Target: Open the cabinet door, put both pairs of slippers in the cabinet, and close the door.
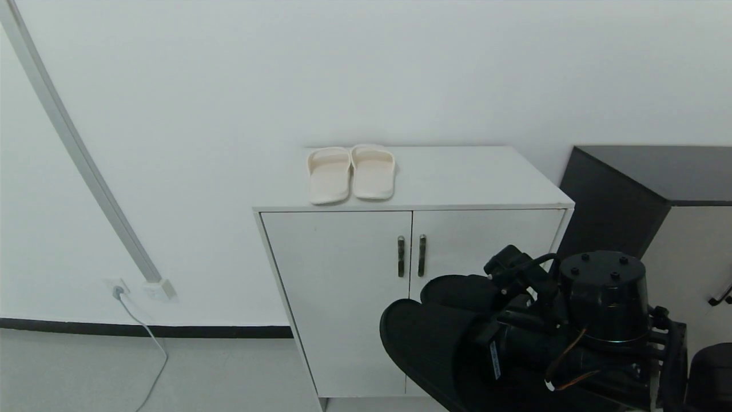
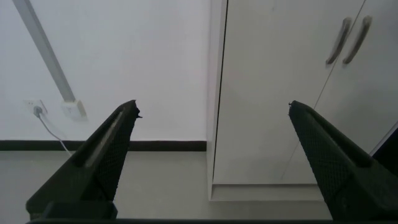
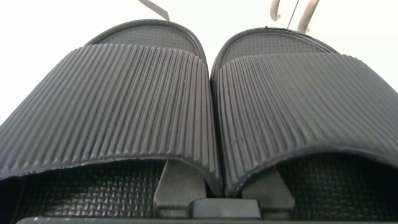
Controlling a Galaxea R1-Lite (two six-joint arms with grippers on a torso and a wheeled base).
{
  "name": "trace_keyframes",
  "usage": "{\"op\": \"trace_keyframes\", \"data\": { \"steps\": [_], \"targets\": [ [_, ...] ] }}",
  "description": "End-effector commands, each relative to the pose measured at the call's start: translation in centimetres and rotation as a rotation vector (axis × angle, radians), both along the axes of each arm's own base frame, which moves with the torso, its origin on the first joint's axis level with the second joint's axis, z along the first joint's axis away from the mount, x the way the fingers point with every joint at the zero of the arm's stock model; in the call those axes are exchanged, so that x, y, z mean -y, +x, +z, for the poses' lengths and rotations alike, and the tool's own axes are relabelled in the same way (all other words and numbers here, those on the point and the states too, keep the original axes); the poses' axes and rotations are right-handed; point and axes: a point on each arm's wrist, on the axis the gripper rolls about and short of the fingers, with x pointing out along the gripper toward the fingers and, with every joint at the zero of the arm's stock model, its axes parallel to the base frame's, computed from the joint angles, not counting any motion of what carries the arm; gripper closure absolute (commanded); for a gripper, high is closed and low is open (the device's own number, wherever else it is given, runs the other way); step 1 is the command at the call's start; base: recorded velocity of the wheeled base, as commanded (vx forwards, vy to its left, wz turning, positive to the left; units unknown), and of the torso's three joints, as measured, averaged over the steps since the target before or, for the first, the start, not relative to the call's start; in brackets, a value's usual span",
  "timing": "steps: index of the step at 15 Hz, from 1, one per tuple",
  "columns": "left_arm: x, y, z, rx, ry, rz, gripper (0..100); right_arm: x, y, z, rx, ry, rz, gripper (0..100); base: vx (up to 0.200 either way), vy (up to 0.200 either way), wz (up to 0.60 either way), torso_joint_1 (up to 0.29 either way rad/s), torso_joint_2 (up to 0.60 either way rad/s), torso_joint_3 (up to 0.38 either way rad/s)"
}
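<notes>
Your right pincer (image 3: 224,193) clamped on the black slippers (image 1: 434,337) at their inner edges, pair held low before the cabinet (image 1: 469,177), both doors (image 1: 337,286) shut, cream slippers (image 1: 351,173) side by side on its top, your left pincer (image 2: 212,107) spread wide, empty.

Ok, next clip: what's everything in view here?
White two-door cabinet: one, white, by the wall, doors shut.
Metal door handles: two, dark, where the doors meet.
Cream rubber slippers: one pair, cream, on the cabinet top.
Black ribbed rubber slippers: one pair, black, before the cabinet's right door.
Dark grey cabinet: one, right of the white one.
White wall socket with cable: one, low at left.
Grey wall conduit: one, slanting towards the socket.
Left claw: black, open, empty.
Right claw: black, gripping the black slippers.
</notes>
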Motion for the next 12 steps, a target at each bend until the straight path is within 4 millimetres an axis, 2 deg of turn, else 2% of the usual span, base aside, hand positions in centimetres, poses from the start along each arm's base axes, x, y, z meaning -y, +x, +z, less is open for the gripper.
{"op": "trace_keyframes", "data": {
  "steps": [1,12],
  "targets": [
    [0.00,0.01,0.00,-0.001,0.000,0.000,0,-0.02,0.01,-0.12,-0.003,-0.003,0.001,100,0.000,0.000,0.00,-0.198,0.52,0.310],
    [0.00,0.01,0.00,-0.001,0.003,0.000,0,-0.16,-0.15,-0.22,-0.007,-0.006,0.010,100,0.000,0.000,0.00,-0.156,0.48,0.325]
  ]
}}
